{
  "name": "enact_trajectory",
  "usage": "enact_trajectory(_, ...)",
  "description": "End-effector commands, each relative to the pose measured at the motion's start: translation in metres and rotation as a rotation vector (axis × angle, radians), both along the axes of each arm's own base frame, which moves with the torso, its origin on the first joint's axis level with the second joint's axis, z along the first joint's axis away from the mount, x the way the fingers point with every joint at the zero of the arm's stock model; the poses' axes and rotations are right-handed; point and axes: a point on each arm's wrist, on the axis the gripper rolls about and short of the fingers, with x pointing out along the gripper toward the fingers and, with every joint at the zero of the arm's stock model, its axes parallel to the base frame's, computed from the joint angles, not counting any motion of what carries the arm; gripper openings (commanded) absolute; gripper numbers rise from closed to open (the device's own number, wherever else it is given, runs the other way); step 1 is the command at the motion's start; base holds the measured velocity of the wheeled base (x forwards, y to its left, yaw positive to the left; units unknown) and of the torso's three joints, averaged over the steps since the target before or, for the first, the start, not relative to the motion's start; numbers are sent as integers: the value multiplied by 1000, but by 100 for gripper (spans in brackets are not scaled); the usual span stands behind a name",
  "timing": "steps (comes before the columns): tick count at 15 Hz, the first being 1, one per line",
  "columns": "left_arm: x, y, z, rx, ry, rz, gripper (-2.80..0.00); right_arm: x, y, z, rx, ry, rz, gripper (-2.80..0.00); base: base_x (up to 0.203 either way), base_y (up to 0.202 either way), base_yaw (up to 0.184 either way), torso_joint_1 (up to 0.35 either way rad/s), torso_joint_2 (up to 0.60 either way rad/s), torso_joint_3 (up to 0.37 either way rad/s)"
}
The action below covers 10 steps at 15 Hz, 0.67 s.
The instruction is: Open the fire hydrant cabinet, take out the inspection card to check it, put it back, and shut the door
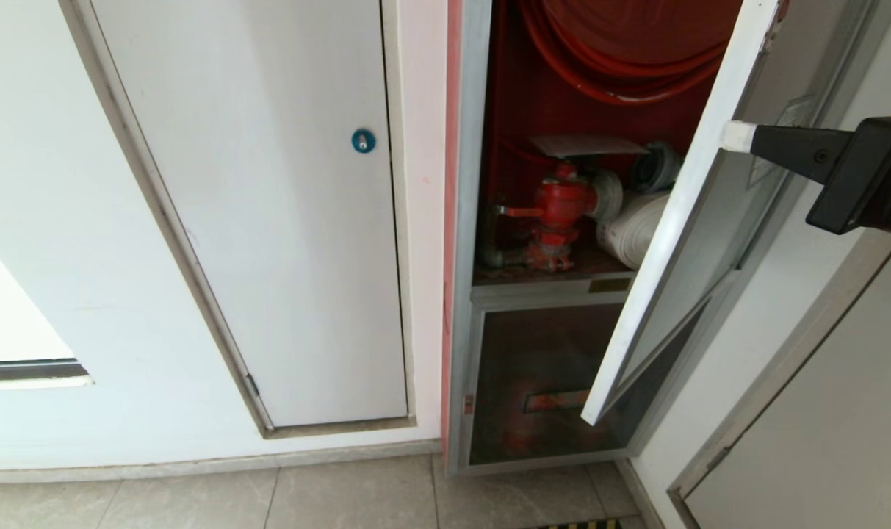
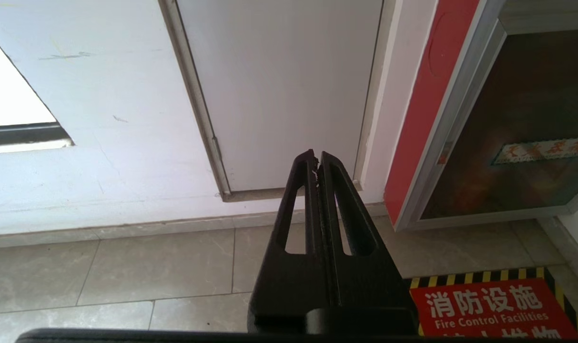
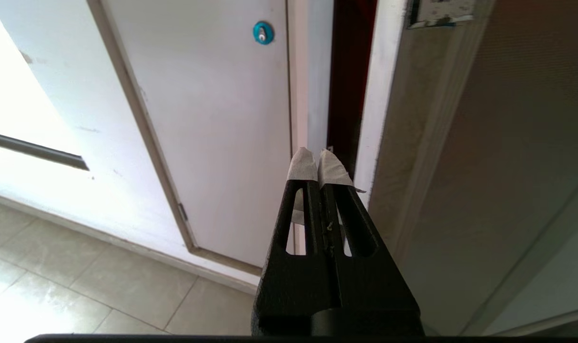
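While the door (image 1: pixel 680 242) stood ajar at right of frame, right gripper (image 1: pixel 735 136) closed, empty, taped tips against its edge, card (image 1: pixel 588 145) atop the valve (image 1: pixel 559 209) inside the cabinet (image 1: pixel 466 220), left gripper (image 2: pixel 316 159) closed, empty, low near the floor (image 2: pixel 126 271).

A red interior is seen in the fire hydrant cabinet (image 1: pixel 533 103), with a red valve (image 1: pixel 559 213) and a white rolled hose (image 1: pixel 632 228). A pale grey inspection card (image 1: pixel 588 145) is shown. Yellow-and-black stripes border the red floor sign (image 2: pixel 493 307).
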Motion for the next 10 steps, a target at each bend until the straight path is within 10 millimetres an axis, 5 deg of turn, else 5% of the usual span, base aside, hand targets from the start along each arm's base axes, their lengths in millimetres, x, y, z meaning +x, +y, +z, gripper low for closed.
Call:
enact_trajectory(1, 0, 0, 0, 0, -1, 1, -280, 8, 10, -4, -16, 20, 23, -280, 0, 0, 0, 0, 0, 0)
enact_trajectory(10, 0, 0, 0, 0, -1, 1, -280, 44, 25, 6, -17, 13, -96, -280, 0, 0, 0, 0, 0, 0)
